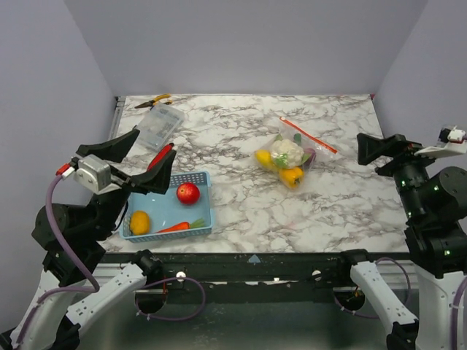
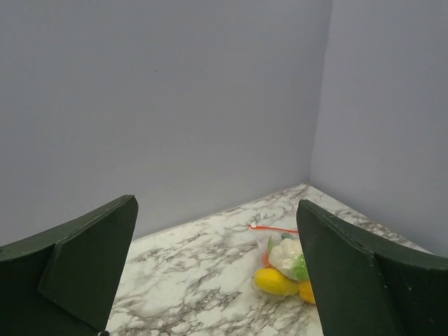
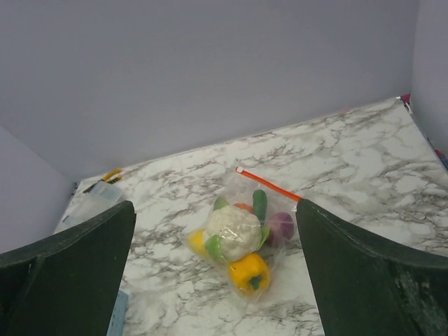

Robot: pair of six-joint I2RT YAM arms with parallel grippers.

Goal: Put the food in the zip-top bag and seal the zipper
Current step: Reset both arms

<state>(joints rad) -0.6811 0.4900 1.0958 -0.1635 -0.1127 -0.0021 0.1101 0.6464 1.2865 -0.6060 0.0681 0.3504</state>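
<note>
The zip-top bag [image 1: 287, 158] lies on the marble table right of centre. It holds a white cauliflower [image 3: 231, 227], a yellow pepper [image 3: 248, 271], a yellow lemon [image 2: 274, 281], a purple onion [image 3: 281, 225] and a green piece [image 3: 260, 204]. The zipper [image 1: 309, 135] runs as a straight red-orange strip along the bag's far edge. A red tomato [image 1: 187, 192] and an orange carrot [image 1: 175, 227] lie in the blue basket [image 1: 203, 179]. My left gripper [image 1: 139, 164] hangs open above the basket, holding nothing. To the right of the bag, my right gripper [image 1: 378, 153] is open and apart from it.
A yellow-orange piece [image 1: 139, 222] also sits in the basket. A rigid clear box [image 1: 160, 124] and a yellow-handled tool [image 1: 153, 100] lie at the back left. Grey walls close in the table at the back and on both sides.
</note>
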